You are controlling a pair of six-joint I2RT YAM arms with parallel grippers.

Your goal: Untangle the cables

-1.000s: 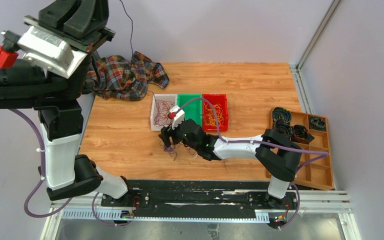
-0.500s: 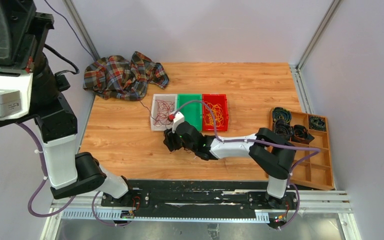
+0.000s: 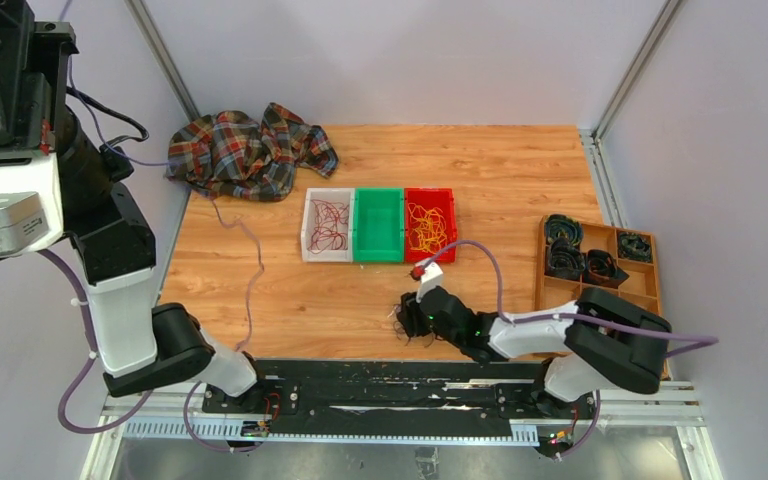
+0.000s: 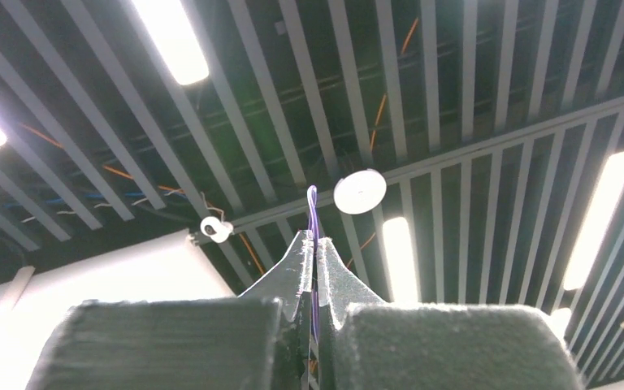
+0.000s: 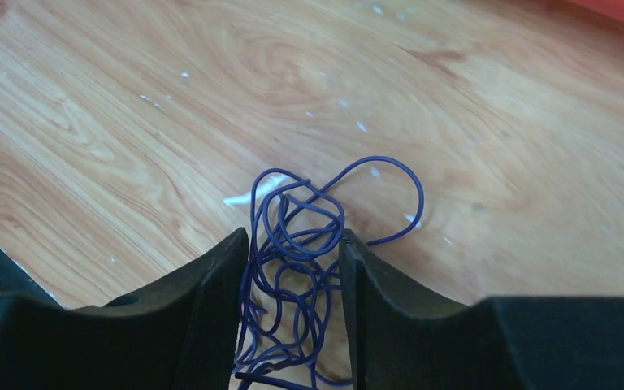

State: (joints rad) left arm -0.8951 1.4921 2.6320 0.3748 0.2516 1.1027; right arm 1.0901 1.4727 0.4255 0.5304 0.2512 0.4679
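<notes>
Wooden table point(image 3: 520, 170): crumpled plaid cloth point(image 3: 250, 150) at the far left corner. Mid-table, three small bins stand in a touching row, left to right white bin point(image 3: 307, 225), green bin point(image 3: 378, 225), red bin point(image 3: 451, 225). At the right edge, a wooden compartment tray point(image 3: 650, 345) holds black coiled rings point(image 3: 565, 250) in its far compartments. Overhead in the left wrist view: slatted ceiling point(image 4: 455, 81), lit strip lights point(image 4: 166, 36), one round white disc point(image 4: 359, 192).

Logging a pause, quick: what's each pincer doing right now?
Left pincer: closed on a thin purple wire strand.
Right pincer: partly open around a tangled clump of thin purple wire.
</notes>
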